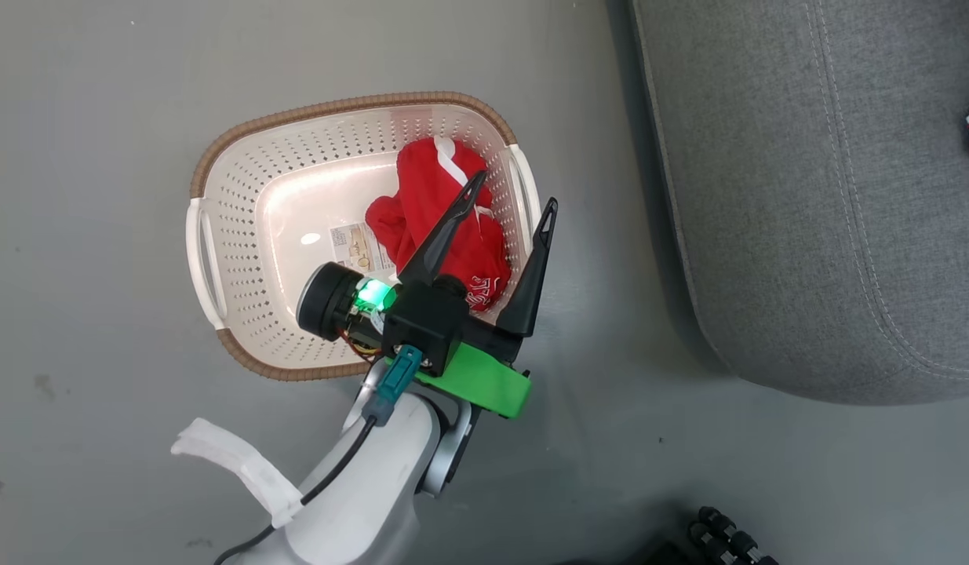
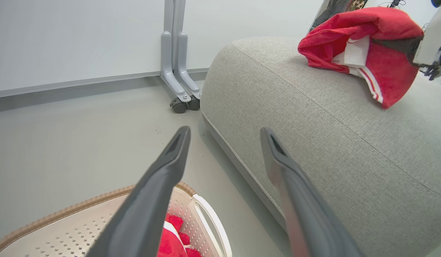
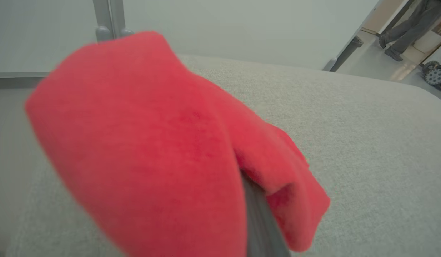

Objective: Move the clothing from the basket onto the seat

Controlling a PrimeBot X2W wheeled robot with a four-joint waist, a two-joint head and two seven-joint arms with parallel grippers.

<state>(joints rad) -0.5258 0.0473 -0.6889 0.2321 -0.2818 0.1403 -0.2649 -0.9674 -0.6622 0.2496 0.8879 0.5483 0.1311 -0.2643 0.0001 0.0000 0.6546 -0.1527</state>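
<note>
**Left fingers.** The left fingers [image 1: 445, 231] stand wide apart and hold nothing. In the head view they hang over the right end of the basket [image 1: 335, 106]. One finger crosses above the red garment [image 1: 433, 196] and the other lies above the basket's right handle. Whether either finger touches fabric or plastic cannot be told. In the left wrist view they point out past the basket's rim towards the floor [image 2: 81, 135] and the flank of the seat [image 2: 313, 142].

**Basket contents.** The red garment lies bunched in the right half of the basket, against the right wall and just beside the label sticker [image 1: 355, 247]. The left half of the basket's bottom is bare.

**Basket position.** The basket stands on the floor, near the seat's left edge but apart from it.

**Right fingers.** In the right wrist view, part of one of the right fingers [image 3: 259, 221] shows under the second red garment [image 3: 152, 142]. The fabric drapes over the rest and hides it, and these fingers are almost fully closed.

**Second garment.** This one is over the top of the seat. In the left wrist view it sits bunched near the rounded upper edge, its striped corner low against the cushion.

**Surroundings.** A grey partition leg [image 2: 179, 82] on castors stands on the floor by the wall. A person's legs [image 3: 402, 32] show beyond the seat.
</note>
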